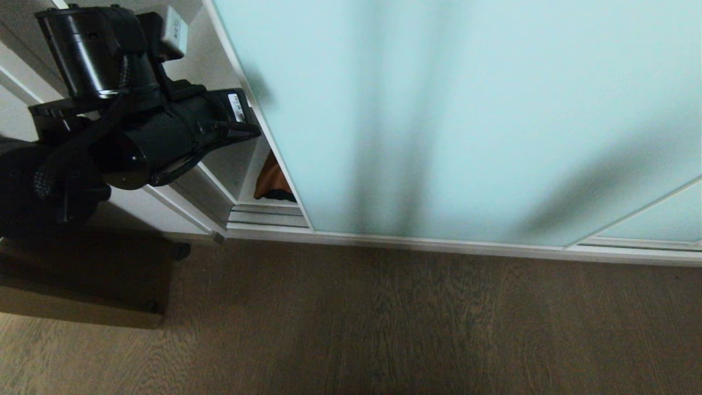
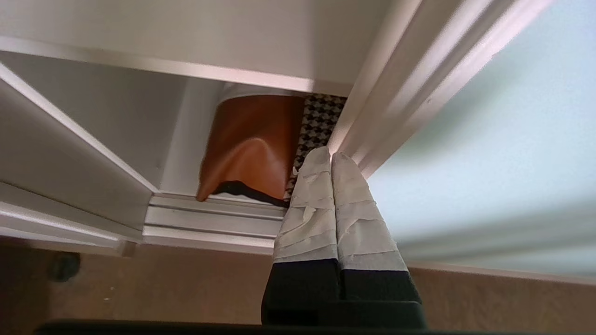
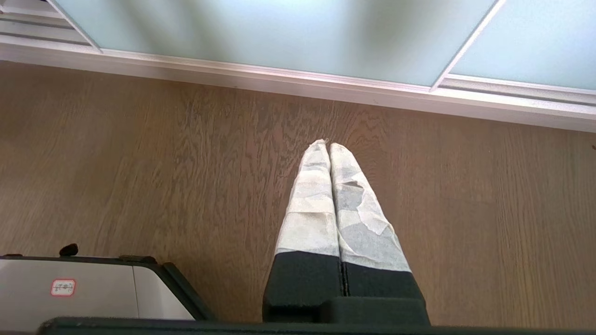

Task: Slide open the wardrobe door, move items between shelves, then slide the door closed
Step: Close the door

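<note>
From the head camera, the sliding door (image 1: 466, 115), a tall frosted pane standing upright, fills most of the wardrobe front, and the left hand (image 1: 247, 130) sits just beside its left edge at the narrow gap, where a sliver of the cushion (image 1: 272, 181) shows low on the bottom shelf (image 1: 258, 176). From the left wrist, that hand (image 2: 331, 156) has its fingers pressed together on nothing, tips close against the door frame (image 2: 396, 93), with the cushion (image 2: 251, 144) propped on edge beyond them, inside the gap. From the right wrist, the right hand (image 3: 328, 145) is likewise closed and empty, parked over the wooden floor (image 3: 139, 163) well short of the door, so the left is far nearer for pushing the frame sideways.
</note>
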{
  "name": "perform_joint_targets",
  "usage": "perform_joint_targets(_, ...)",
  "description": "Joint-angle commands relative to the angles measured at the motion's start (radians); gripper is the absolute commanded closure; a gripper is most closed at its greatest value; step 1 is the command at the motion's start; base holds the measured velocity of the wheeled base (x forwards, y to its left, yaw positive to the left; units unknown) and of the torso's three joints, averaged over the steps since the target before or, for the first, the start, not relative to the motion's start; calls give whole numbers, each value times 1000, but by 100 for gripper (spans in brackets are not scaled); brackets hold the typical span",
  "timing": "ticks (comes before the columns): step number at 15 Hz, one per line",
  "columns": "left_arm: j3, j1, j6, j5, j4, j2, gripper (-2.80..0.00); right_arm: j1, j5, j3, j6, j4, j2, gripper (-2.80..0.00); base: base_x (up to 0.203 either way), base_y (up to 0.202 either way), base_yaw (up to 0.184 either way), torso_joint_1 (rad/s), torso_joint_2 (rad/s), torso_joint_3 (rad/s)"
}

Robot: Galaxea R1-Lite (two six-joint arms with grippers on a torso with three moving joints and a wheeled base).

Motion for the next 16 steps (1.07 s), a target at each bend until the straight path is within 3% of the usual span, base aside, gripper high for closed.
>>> perform_joint_targets(1,0,31,8,2,-1,-26,0,0,1,0,0,0,0,0,0,0,0,0,0,0)
perform_joint_targets(9,14,100,38,-6,3,-107,0,0,1,0,0,0,0,0,0,0,0,0,0,0)
perform_joint_targets(13,79,87,35,-145,44,-260,0,0,1,0,0,0,0,0,0,0,0,0,0,0)
perform_joint_targets(16,167,74,25,-341,81,-360,0,0,1,0,0,0,0,0,0,0,0,0,0,0)
